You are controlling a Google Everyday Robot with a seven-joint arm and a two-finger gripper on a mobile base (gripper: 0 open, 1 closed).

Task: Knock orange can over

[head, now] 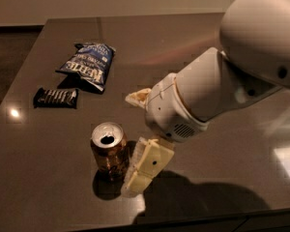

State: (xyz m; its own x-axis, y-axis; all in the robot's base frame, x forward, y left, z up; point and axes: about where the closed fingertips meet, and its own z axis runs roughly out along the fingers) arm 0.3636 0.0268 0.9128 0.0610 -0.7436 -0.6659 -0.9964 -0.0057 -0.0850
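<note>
Standing upright near the front edge of the bench (43,178), left of its middle, the orange can (108,153) shows its silver top and dark drinking hole, and its reflection sits on the glossy surface just below it. The end effector (130,145) is at the can's right side, well above the bench, with its two pale fingers (147,166) spread wide and nothing held between them. The nearer one slants down toward the front edge with its tip well above the bench surface, and its long face runs along the can's right wall. Whether it touches the metal or only stands just beside it cannot be told from this angle. The farther finger (137,96) pokes out to the left from behind the end of the arm (217,86), on the back side of the can and apart from it. The thick white arm stretches across from the right edge and the back right corner, filling much of that side and throwing a broad shadow on the bench toward the front right corner. A blue chip bag (88,65) lies flat toward the back left corner, well apart from the can. A dark candy bar (55,97) lies near the left edge, just in front of the bag and to its left, also well apart from the can.
</note>
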